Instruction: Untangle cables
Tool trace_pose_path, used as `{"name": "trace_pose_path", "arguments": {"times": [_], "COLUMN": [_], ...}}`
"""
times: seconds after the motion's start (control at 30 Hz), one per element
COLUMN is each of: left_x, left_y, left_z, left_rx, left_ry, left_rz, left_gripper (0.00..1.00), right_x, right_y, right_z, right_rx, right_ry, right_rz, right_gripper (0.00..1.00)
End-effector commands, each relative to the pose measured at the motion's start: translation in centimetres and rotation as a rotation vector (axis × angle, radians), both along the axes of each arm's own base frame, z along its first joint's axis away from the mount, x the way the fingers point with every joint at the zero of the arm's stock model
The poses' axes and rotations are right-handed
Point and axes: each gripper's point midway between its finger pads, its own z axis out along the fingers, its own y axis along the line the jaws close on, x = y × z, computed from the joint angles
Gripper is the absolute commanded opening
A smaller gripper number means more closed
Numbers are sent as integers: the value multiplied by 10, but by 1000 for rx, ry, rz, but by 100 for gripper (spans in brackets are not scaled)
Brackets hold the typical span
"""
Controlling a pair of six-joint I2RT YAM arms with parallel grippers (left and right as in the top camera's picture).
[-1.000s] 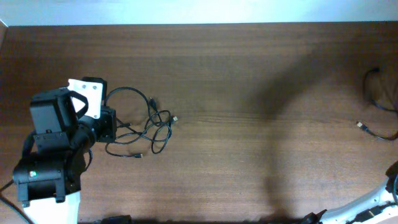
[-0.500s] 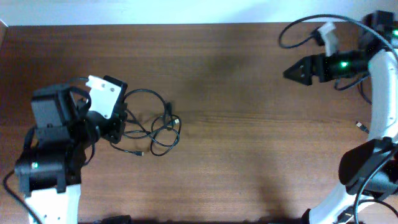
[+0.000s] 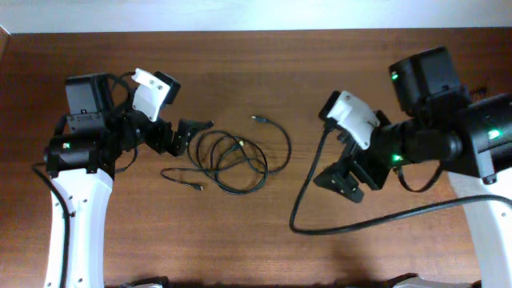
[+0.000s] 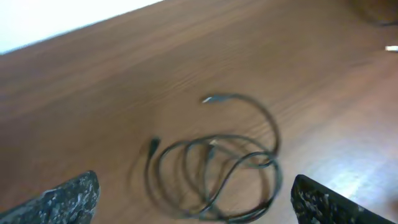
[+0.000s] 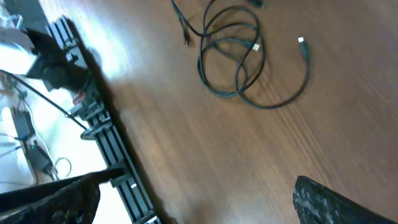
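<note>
Here, my left end effector [image 3: 186, 134] and right end effector [image 3: 340, 172] both gape wide, holding nothing; the cables [image 3: 232, 156] lie looped on the worktop [image 3: 256, 240] between them, nearer the left.

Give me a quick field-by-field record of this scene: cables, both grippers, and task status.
cables: one looped bundle lying flat on the table
left gripper: open, just left of the bundle, holding nothing
right gripper: open, well right of the bundle, holding nothing
status: not yet untangled
</note>
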Motion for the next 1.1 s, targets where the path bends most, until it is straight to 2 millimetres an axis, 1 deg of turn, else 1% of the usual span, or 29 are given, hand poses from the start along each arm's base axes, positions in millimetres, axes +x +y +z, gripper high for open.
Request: {"name": "trace_pose_path", "arguments": {"times": [0.0,0.03,0.07,0.13,0.2,0.23,0.3,0.33,0.37,0.4,0.43,0.47,0.5,0.57,0.6,0.67,0.7,0.73,0.9,0.97,1.07], "left_x": [-1,-8,-18,-37,-52,-54,-57,-58,-59,-59,-59,-59,-59,-60,-60,-60,-60,-60,-61,-61,-61], "left_y": [21,20,18,17,23,23,22,22,22,22,22,22,22,21,21,20,20,20,16,17,17], "left_z": [10,24,38,56,61,62,59,58,57,57,57,57,57,56,56,57,57,57,58,58,58], "left_rx": [66,68,70,77,96,96,96,96,96,95,95,94,93,92,92,87,87,87,71,71,71], "left_ry": [-17,-60,-101,-149,-152,-150,-136,-128,-125,-125,-124,-123,-123,-116,-117,-117,-117,-117,-119,-119,-118], "left_rz": [136,137,139,145,195,195,194,194,193,193,193,192,191,190,190,185,185,185,168,168,168], "left_gripper": [99,99,99,99,99,99,99,99,99,99,99,99,99,99,99,99,99,99,99,99,99], "right_x": [11,21,29,47,65,69,66,61,58,56,54,52,49,44,43,46,48,51,63,66,78], "right_y": [1,4,13,26,36,42,62,74,83,93,96,98,99,101,102,105,107,109,119,117,103], "right_z": [-44,-67,-87,-122,-150,-158,-179,-190,-197,-210,-225,-241,-257,-284,-294,-304,-306,-304,-298,-301,-309], "right_rx": [-173,-206,-198,-148,-71,-45,-12,-2,5,7,-11,-43,-72,-125,-140,-145,-138,-127,-65,-78,-132], "right_ry": [38,53,66,96,131,127,104,88,80,77,94,124,163,211,223,228,224,214,193,180,140], "right_rz": [-99,-161,-192,-301,-450,-470,-436,-399,-377,-352,-343,-338,-345,-332,-330,-330,-329,-329,-372,-383,-486], "right_gripper": [99,99,99,99,99,99,99,91,88,88,87,79,75,65,61,60,54,50,49,49,49]}}
